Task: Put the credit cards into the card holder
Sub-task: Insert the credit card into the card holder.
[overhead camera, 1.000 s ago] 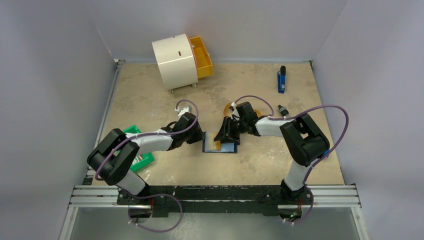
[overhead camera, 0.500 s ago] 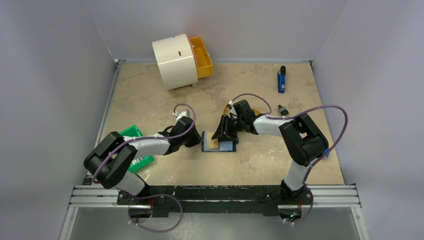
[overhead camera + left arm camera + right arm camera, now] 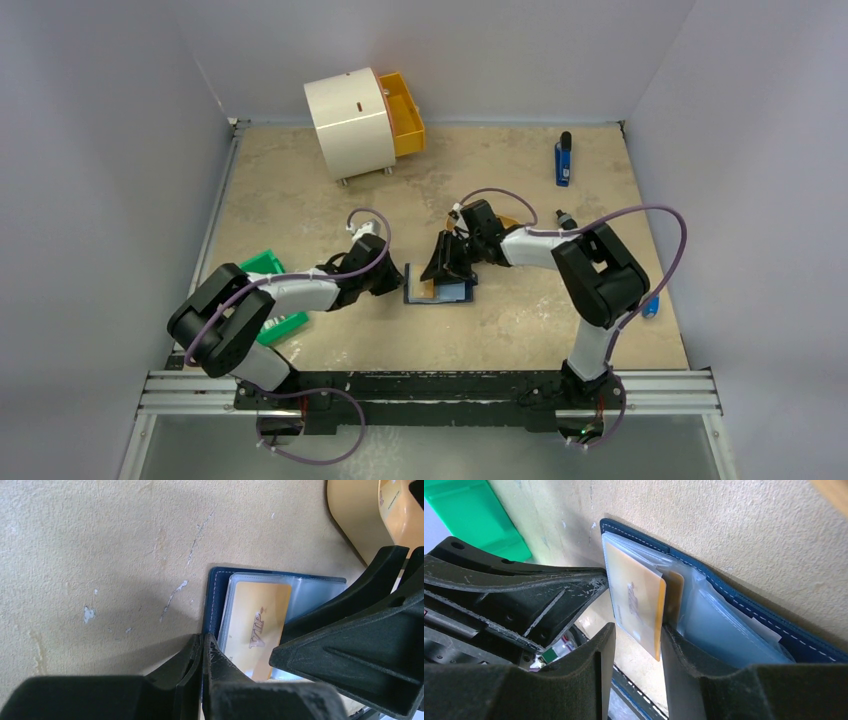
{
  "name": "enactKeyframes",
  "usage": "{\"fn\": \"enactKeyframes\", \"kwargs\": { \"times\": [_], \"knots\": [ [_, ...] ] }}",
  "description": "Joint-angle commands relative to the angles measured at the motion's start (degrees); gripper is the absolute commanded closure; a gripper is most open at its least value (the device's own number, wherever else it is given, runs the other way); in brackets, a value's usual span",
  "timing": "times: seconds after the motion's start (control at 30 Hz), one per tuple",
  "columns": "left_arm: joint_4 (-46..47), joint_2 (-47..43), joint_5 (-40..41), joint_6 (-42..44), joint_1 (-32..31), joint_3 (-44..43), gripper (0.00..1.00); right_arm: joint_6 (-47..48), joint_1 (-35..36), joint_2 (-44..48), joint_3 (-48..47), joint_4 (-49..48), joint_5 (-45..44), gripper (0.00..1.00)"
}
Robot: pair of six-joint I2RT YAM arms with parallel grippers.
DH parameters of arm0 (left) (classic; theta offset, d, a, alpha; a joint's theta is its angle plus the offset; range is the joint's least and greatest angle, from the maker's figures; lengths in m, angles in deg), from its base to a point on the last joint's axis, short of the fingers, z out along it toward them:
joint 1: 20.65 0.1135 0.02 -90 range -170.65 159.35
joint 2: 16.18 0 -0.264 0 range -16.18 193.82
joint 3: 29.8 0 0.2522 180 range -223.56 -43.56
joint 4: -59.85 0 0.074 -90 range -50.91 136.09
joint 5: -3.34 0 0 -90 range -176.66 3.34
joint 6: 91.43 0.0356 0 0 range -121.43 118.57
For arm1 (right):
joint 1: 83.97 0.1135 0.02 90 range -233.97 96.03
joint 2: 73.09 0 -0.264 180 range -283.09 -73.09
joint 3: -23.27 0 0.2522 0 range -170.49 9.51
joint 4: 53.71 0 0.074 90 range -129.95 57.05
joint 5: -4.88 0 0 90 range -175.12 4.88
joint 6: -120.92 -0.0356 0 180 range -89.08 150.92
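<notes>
The navy card holder (image 3: 455, 296) lies open on the table, its clear sleeves facing up (image 3: 216, 600) (image 3: 744, 605). My left gripper (image 3: 401, 281) (image 3: 204, 642) is shut, pinching the holder's left cover edge. A yellow-orange credit card (image 3: 257, 625) (image 3: 636, 597) marked VIP sits partly in a sleeve. Its free end stands between the fingers of my open right gripper (image 3: 446, 272) (image 3: 636, 635), against the right finger only. A second card (image 3: 674, 590) shows behind it. Another card (image 3: 400, 505) lies in the orange tray (image 3: 350, 525).
A green box (image 3: 270, 300) (image 3: 474, 515) sits beside the left arm. At the back stand a white drum with a yellow drawer (image 3: 350, 122) and a blue object (image 3: 563, 160). The orange tray (image 3: 510, 222) is mostly hidden behind the right arm.
My left gripper's jaws have closed onto the card holder's left edge. The right gripper has shifted slightly left over the holder, with its opening unchanged.
</notes>
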Motion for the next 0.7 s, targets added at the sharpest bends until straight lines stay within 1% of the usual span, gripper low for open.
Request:
{"fn": "enactKeyframes", "kwargs": {
  "times": [0.0, 0.07, 0.1, 0.13, 0.23, 0.3, 0.4, 0.5, 0.57, 0.6, 0.67],
  "knots": [
    [-1.2, -1.9, 0.3, -0.1, -0.4, 0.0, 1.0, 1.4, 1.3, 2.5, -3.0, 5.2, -2.1, 0.59],
    [-3.8, -3.5, 2.2, 0.7, -0.5, -0.9, 0.98, 2.7, 1.3, 4.4, -3.9, 9.3, -4.0, 0.58],
    [-5.0, -4.4, 3.1, 1.1, -0.5, -1.3, 0.97, 3.4, 1.3, 5.4, -4.5, 11.2, -5.2, 0.56],
    [-6.0, -5.4, 3.9, 1.6, -0.5, -1.7, 0.94, 4.2, 1.3, 6.7, -5.0, 13.4, -6.6, 0.52],
    [-7.6, -8.0, 5.4, 2.6, -0.5, -2.2, 0.81, 6.3, 1.2, 9.4, -6.4, 18.5, -10.1, 0.43],
    [-7.8, -9.3, 5.8, 3.0, -0.4, -2.7, 0.74, 7.0, 1.2, 11.2, -6.9, 20.8, -11.8, 0.4],
    [-11.0, -10.7, 6.3, 3.4, -0.4, -3.4, 0.67, 8.4, 1.1, 14.4, -8.2, 24.7, -16.2, 0.4],
    [-13.3, -13.0, 8.3, 3.9, -0.4, -3.9, 0.63, 8.3, 0.0, 20.6, -8.7, 26.5, -24.4, 0.41],
    [-14.5, -16.4, 10.8, 4.0, -0.4, -3.6, 0.56, 7.6, -2.9, 24.8, -7.9, 25.9, -28.3, 0.42],
    [-14.9, -17.8, 12.3, 3.9, -0.4, -3.2, 0.52, 7.0, -4.8, 26.5, -7.1, 25.1, -28.8, 0.42],
    [-15.0, -20.5, 14.4, 3.8, -0.4, -2.4, 0.47, 5.7, -8.6, 29.4, -5.2, 22.2, -27.8, 0.45]
  ]
}}
